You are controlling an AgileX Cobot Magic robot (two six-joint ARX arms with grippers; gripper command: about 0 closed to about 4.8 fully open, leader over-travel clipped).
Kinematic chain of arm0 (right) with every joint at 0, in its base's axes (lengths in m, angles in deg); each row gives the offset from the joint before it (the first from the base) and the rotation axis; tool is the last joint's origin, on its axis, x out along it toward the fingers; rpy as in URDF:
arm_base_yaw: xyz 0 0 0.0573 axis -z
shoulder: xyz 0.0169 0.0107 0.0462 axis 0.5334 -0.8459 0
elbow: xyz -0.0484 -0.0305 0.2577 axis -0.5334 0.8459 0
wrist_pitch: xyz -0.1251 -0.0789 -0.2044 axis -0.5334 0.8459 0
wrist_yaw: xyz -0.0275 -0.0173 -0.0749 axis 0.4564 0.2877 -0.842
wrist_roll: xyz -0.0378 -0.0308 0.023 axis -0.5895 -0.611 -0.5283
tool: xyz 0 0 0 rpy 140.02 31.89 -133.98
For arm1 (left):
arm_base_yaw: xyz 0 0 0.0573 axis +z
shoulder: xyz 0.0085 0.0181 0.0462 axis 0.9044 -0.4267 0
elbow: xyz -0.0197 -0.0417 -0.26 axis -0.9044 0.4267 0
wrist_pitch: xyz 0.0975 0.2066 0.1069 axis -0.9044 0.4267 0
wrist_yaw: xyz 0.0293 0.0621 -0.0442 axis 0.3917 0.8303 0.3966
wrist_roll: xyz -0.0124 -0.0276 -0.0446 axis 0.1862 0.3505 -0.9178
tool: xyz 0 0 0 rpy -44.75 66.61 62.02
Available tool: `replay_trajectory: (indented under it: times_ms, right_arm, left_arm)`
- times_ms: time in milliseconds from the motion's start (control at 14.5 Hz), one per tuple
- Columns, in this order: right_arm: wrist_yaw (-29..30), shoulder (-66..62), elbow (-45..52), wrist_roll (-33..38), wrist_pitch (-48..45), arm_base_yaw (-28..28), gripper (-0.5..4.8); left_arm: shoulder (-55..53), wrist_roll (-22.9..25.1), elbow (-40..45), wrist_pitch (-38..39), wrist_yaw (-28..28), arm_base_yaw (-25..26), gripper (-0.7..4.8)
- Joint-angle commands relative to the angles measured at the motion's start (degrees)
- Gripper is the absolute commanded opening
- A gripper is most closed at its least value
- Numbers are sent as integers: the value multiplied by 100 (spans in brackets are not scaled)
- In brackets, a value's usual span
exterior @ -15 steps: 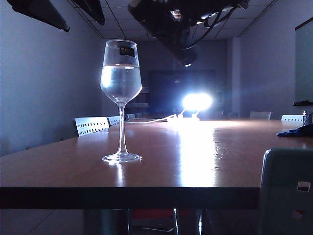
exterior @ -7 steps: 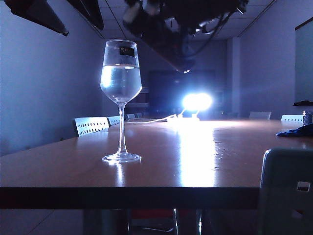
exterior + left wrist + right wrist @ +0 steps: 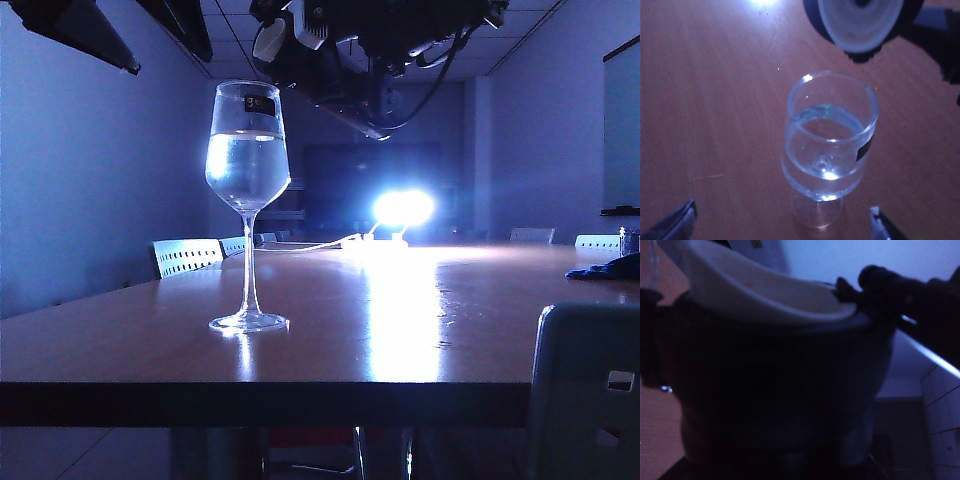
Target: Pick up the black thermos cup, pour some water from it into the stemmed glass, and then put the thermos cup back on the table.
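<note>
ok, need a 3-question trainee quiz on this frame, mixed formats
1. True or false: the stemmed glass stands upright on the table.
2. Which holds the black thermos cup? A) left gripper B) right gripper
3. Fill in: the glass holds clear ____.

Key: 1 true. 2 B; it is held aloft above and beside the glass, while the left gripper's fingers stand open, the glass beyond and below them untouched. 3 water.

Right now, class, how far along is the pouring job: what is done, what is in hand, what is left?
Done: the stemmed glass already holds water. In hand: the right claw holds the black thermos cup tilted above the glass, no stream visible. The left claw hangs open near the glass. Left: setting the thermos back on the table.
</note>
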Motion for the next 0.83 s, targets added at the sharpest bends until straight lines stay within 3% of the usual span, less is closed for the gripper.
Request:
replay_trajectory:
  times_ms: [69, 826]
  right_arm:
    - [-7, 79, -50, -485, -490, -11, 178]
    - [127, 79, -52, -1102, -1180, -11, 179]
  left_arm:
    - [-50, 13, -17, 48, 0, 0, 479]
    - [-50, 26, -17, 44, 107, 0, 479]
